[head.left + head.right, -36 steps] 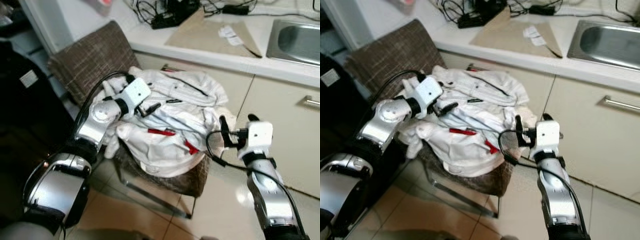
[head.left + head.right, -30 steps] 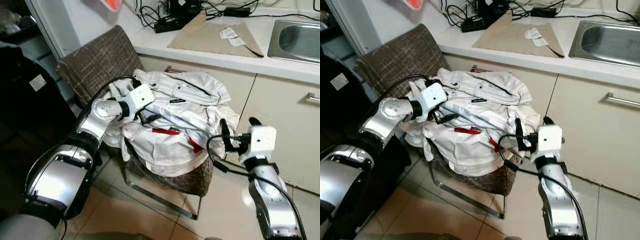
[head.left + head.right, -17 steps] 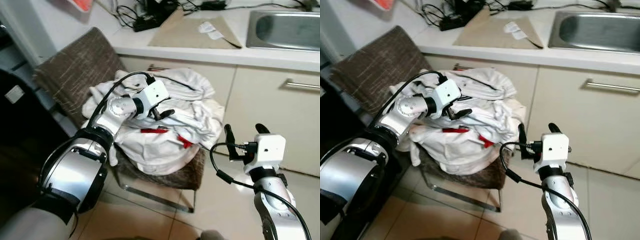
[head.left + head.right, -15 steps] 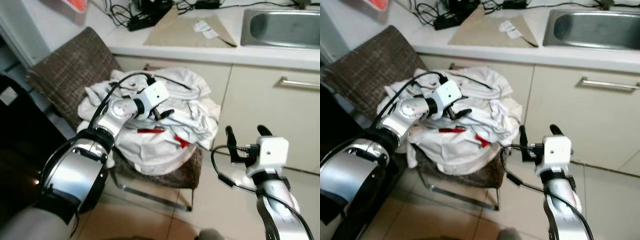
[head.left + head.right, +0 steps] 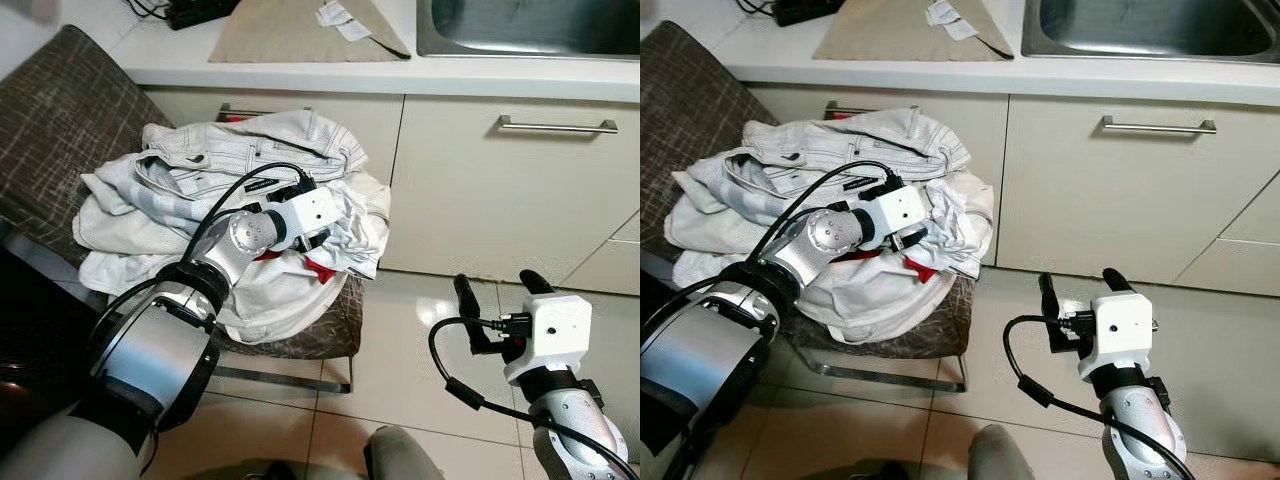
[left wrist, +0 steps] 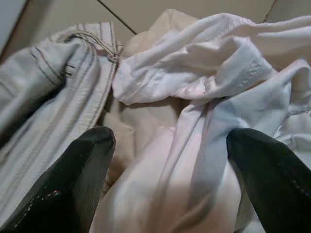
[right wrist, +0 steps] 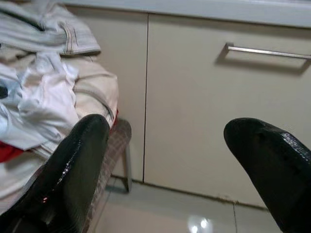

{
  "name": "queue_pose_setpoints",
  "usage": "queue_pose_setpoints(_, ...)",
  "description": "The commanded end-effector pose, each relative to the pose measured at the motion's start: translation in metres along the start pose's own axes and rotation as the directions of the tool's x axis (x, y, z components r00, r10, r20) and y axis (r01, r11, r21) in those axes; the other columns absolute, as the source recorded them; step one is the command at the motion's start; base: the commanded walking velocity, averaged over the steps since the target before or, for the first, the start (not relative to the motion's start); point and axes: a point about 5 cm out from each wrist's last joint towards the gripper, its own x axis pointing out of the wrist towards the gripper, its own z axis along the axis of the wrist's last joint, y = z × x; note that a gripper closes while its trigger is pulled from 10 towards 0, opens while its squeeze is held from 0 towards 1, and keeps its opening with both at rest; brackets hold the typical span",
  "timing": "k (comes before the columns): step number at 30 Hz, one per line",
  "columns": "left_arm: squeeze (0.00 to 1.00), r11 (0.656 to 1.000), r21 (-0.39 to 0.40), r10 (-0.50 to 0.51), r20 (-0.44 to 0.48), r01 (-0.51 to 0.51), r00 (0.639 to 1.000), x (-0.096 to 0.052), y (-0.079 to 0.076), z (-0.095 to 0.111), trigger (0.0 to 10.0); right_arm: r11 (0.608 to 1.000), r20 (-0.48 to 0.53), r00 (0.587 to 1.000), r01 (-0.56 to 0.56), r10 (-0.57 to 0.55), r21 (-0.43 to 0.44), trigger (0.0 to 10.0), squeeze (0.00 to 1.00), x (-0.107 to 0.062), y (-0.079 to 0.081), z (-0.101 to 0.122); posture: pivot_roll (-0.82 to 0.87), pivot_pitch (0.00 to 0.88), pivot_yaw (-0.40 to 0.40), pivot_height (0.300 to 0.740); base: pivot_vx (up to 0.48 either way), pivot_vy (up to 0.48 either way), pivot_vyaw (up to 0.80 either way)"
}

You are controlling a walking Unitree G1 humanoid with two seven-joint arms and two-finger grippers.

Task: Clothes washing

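Kitchen cabinets (image 5: pixel 480 190) back a brown woven chair (image 5: pixel 60 130) heaped with pale laundry (image 5: pixel 190 190). Left gripper (image 6: pixel 165 160), fingers spread, presses into a white shirt fold (image 6: pixel 194 73) at the heap's three o'clock edge. Right gripper (image 5: pixel 498 292) hovers spread over tiles. Soft, light, limp; pinch a bunched fold.

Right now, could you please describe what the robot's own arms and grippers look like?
Both arms are shiny silver shells with black joints. Each wrist ends in a boxy white housing, and a loose black cable loops along each forearm. The left gripper and the right gripper each have two long, rounded, glossy black fingers.
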Motion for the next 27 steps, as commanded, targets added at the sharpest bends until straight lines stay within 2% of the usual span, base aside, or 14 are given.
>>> queue_pose_setpoints(1, 0.0, 1.0, 0.018, -0.01, -0.054, 0.011, 0.999, 0.0, -0.009, -0.01, 10.0, 1.0, -0.009, 1.0, -0.021, 0.021, 0.013, 10.0, 0.0, -0.001, 0.003, 0.003, -0.55, 0.18, 0.12, 0.74, 0.0, 0.0, 0.0)
queue_pose_setpoints(6, 0.0, 1.0, 0.013, -0.013, -0.068, 0.014, 0.998, 0.002, -0.015, -0.012, 10.0, 0.999, -0.011, 0.999, -0.037, 0.037, 0.022, 10.0, 0.0, 0.002, 0.007, 0.003, -0.55, 0.178, 0.118, 0.74, 0.0, 0.0, 0.0)
queue_pose_setpoints(8, 0.0, 1.0, 0.005, 0.018, -0.082, -0.017, 0.996, 0.003, -0.015, -0.013, 10.0, 0.999, -0.013, 0.999, -0.047, 0.047, 0.027, 10.0, 0.0, 0.005, 0.009, 0.003, -0.53, 0.169, 0.116, 0.74, 0.0, 0.0, 0.0)
queue_pose_setpoints(9, 0.0, 1.0, -0.007, 0.018, -0.101, -0.018, 0.995, 0.003, -0.017, -0.015, 8.3, 0.998, -0.015, 0.999, -0.05, 0.051, 0.031, 10.0, 0.0, 0.007, 0.01, 0.002, -0.52, 0.167, 0.114, 0.74, 0.0, 0.0, 0.0)
queue_pose_setpoints(10, 0.0, 1.0, -0.007, 0.018, -0.101, -0.018, 0.995, 0.003, -0.017, -0.015, 8.3, 0.998, -0.015, 0.999, -0.05, 0.051, 0.031, 10.0, 0.0, 0.007, 0.01, 0.002, -0.52, 0.167, 0.114, 0.74, 0.0, 0.0, 0.0)
queue_pose_setpoints(11, 0.0, 1.0, -0.02, 0.007, -0.138, -0.01, 0.99, 0.003, -0.022, -0.02, 0.0, 0.998, -0.017, 0.998, -0.056, 0.056, 0.039, 10.0, 0.0, 0.009, 0.011, 0.002, -0.52, 0.164, 0.111, 0.74, 0.0, 0.0, 0.0)
queue_pose_setpoints(13, 0.0, 1.0, -0.027, 0.0, -0.176, -0.005, 0.984, 0.005, -0.028, -0.022, 0.0, 0.997, -0.02, 0.998, -0.063, 0.064, 0.043, 10.0, 0.0, 0.012, 0.012, 0.001, -0.51, 0.158, 0.109, 0.74, 0.0, 0.0, 0.0)
queue_pose_setpoints(18, 0.0, 0.999, -0.029, 0.015, -0.194, -0.021, 0.981, 0.007, -0.029, -0.02, 0.0, 0.997, -0.021, 0.997, -0.068, 0.069, 0.045, 10.0, 0.0, 0.014, 0.013, 0.001, -0.51, 0.152, 0.11, 0.74, 0.0, 0.0, 0.0)
queue_pose_setpoints(23, 0.0, 0.995, -0.087, 0.032, -0.179, -0.048, 0.983, 0.011, -0.03, -0.012, 0.0, 0.996, -0.018, 0.997, -0.068, 0.069, 0.052, 10.0, 0.0, 0.02, 0.014, 0.001, -0.5, 0.134, 0.115, 0.74, 0.0, 0.0, 0.0)
queue_pose_setpoints(24, 0.0, 0.99, -0.134, 0.026, -0.141, -0.045, 0.99, 0.015, -0.035, -0.004, 0.0, 0.996, -0.014, 0.998, -0.066, 0.067, 0.06, 10.0, 0.0, 0.024, 0.013, 0.0, -0.5, 0.117, 0.119, 0.74, 0.0, 0.0, 0.0)
queue_pose_setpoints(27, 0.0, 0.981, -0.187, 0.029, -0.114, -0.05, 0.993, 0.018, -0.038, 0.001, 0.0, 0.996, -0.014, 0.998, -0.063, 0.064, 0.067, 10.0, 0.0, 0.027, 0.013, 0.0, -0.5, 0.115, 0.118, 0.74, 0.0, 0.0, 0.0)
